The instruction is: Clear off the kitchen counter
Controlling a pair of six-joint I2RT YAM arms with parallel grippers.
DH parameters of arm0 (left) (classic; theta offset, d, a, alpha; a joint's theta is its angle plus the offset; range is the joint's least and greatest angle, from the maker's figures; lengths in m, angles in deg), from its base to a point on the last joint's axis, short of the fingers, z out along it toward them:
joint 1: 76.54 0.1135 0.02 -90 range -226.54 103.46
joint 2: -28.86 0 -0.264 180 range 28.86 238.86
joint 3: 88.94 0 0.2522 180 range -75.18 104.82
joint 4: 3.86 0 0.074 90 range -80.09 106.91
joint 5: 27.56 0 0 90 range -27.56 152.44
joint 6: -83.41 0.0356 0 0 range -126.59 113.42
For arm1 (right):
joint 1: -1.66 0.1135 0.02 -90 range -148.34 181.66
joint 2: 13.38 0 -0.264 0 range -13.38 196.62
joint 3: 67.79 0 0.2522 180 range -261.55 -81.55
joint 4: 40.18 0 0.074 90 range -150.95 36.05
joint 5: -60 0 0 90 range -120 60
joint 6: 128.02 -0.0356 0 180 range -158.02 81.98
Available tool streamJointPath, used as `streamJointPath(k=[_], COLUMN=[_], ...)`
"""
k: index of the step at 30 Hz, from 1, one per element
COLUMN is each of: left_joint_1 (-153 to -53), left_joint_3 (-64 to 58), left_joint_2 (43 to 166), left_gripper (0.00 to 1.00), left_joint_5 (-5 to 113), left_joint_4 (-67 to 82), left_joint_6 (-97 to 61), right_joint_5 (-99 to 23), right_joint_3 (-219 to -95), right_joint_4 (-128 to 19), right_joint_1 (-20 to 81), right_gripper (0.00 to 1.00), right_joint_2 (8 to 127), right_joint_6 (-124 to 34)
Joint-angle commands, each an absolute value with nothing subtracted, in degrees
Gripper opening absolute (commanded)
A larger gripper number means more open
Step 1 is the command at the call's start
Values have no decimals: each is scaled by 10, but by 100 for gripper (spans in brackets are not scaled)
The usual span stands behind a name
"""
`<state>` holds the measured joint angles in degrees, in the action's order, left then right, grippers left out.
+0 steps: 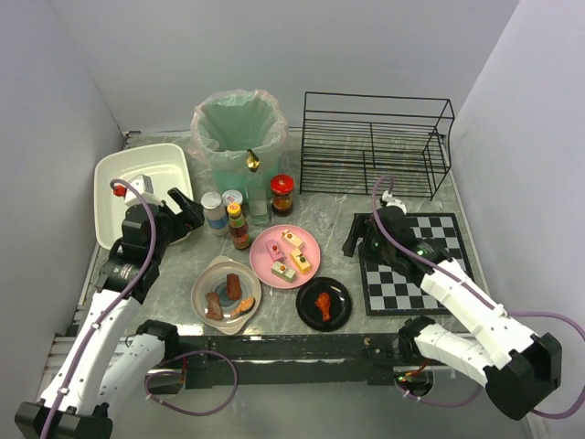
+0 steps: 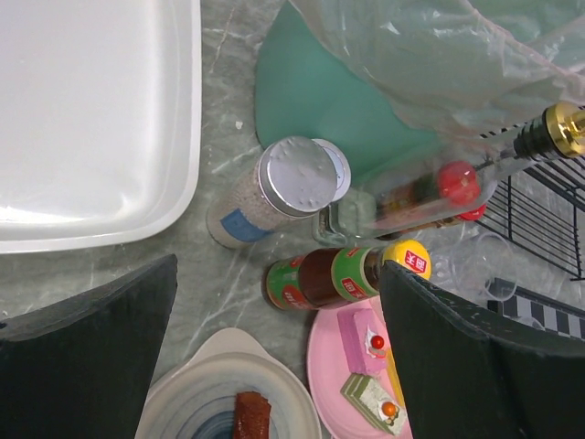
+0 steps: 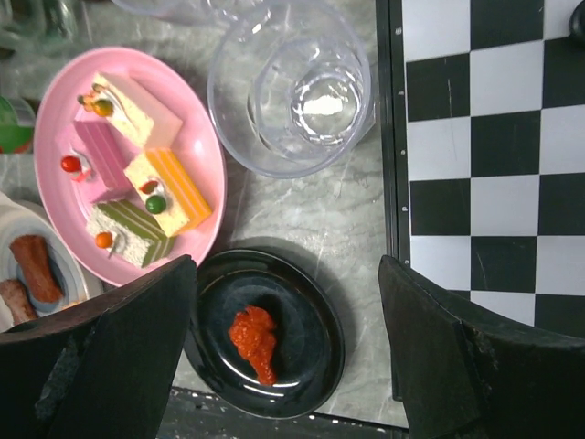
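Observation:
The grey marble kitchen counter (image 1: 179, 267) holds a pink plate of cake slices (image 1: 285, 256), a black plate with a red drumstick (image 1: 324, 304), a pale bowl with sausage pieces (image 1: 226, 293), and a cluster of bottles: a silver-lidded shaker (image 1: 213, 212), a yellow-capped sauce bottle (image 1: 238, 226), a red-lidded jar (image 1: 282, 194) and a clear gold-topped bottle (image 1: 255, 178). My left gripper (image 1: 183, 215) is open and empty, above the counter beside the shaker (image 2: 274, 187) and sauce bottle (image 2: 338, 274). My right gripper (image 1: 358, 240) is open and empty, above the left edge of the checkered mat.
A white tub (image 1: 110, 206) stands at the back left. A green bin with a plastic liner (image 1: 239, 128) is behind the bottles. A black wire rack (image 1: 375, 142) stands at the back right. A checkered mat (image 1: 416, 261) lies under the right arm.

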<state>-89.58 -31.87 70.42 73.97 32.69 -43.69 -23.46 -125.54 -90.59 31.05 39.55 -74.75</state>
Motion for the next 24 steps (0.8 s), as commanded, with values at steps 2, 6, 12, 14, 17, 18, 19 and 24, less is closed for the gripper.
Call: streamJointPath(k=[2, 6, 12, 14, 17, 18, 19, 24], left_joint_1=[-898, -899, -899, -900, -901, -901, -901, -902], left_joint_3=[-327, -323, -319, -317, -318, -318, -318, -318], left_joint_2=[683, 691, 707, 711, 708, 705, 704, 703], left_gripper=[96, 96, 96, 95, 95, 95, 95, 95], left_joint_5=[711, 708, 699, 696, 700, 702, 703, 702], left_joint_4=[296, 297, 285, 285, 290, 292, 293, 294], left_joint_6=[-429, -425, -421, -420, -420, -420, -418, -417], right_joint_5=[-236, -154, -143, -151, -145, -144, -146, -158], right_joint_3=[-1246, -1262, -1330, -1338, -1348, -1349, -1347, -1326], right_joint_4=[-902, -910, -912, -902, -901, -900, -897, -865], right_joint_1=[313, 313, 308, 304, 298, 295, 292, 269], right_gripper=[87, 87, 87, 87, 86, 86, 85, 80], right_joint_2=[395, 404, 480, 499, 526, 532, 535, 558], right_joint_6=[-742, -737, -698, -687, -680, -679, -680, -679])
